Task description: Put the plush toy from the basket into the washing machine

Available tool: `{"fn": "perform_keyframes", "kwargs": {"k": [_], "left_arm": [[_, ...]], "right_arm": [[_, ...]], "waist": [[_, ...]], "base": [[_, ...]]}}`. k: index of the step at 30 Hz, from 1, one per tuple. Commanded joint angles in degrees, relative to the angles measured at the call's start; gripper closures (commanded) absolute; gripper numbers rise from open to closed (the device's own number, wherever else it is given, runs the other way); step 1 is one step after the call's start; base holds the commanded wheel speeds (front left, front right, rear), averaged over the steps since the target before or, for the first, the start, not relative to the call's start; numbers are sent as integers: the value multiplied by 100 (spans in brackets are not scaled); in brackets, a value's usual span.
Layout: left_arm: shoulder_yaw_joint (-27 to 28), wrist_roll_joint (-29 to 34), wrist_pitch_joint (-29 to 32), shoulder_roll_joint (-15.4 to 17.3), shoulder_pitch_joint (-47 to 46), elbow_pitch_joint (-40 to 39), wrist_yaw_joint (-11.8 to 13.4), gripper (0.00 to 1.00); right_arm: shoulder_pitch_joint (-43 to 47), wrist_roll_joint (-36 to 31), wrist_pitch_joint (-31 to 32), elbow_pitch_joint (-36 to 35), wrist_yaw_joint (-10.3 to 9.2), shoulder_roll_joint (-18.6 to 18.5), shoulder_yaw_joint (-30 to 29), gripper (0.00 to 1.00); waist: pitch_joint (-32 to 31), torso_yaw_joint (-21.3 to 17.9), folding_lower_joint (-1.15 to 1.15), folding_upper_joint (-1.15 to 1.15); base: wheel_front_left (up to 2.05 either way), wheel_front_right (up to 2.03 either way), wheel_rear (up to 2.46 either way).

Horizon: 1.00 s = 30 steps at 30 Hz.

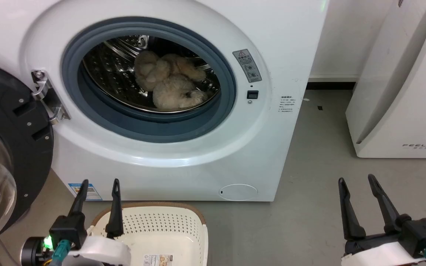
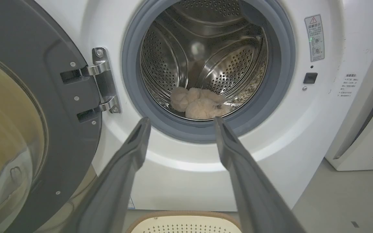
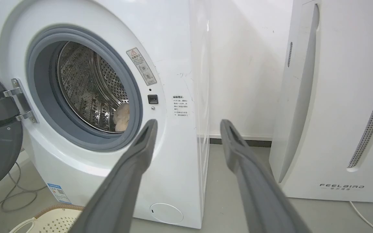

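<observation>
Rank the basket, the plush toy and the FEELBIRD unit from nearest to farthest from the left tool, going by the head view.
1. Basket, directly below the left tool.
2. Plush toy, ahead inside the washer.
3. FEELBIRD unit, far off to the right.

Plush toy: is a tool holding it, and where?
Nothing is held. Both the left tool and right tool are open; the plush toy lies inside the washing machine.

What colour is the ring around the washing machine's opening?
Bluish grey; the ring shows best in the head view.
</observation>
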Motion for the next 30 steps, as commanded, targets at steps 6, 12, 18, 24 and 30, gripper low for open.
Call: {"fn": "perform_keyframes", "kwargs": {"k": [6,12,18,24,30], "left_arm": [[9,13,-25,-91,228,-44,-48,0],[14,1,10,-85,177,-37,-35,100],[-1,15,75,-89,184,-82,-25,100],[-16,28,134,-93,189,-122,-16,100],[-33,43,204,-98,196,-170,-6,100]], "right_arm": [[188,-48,-27,-18,-4,-3,-84,0],[110,-32,6,-1,0,0,-102,100],[99,-61,73,-9,0,0,-97,100],[90,-87,131,-16,0,0,-94,100],[78,-118,202,-25,-1,0,-90,100]], "waist": [[-69,108,1,0],[-88,126,1,0],[-89,116,1,0],[-90,108,1,0],[-91,97,1,0]], "base": [[0,0,0],[0,0,0],[0,0,0],[0,0,0],[0,0,0]]}}
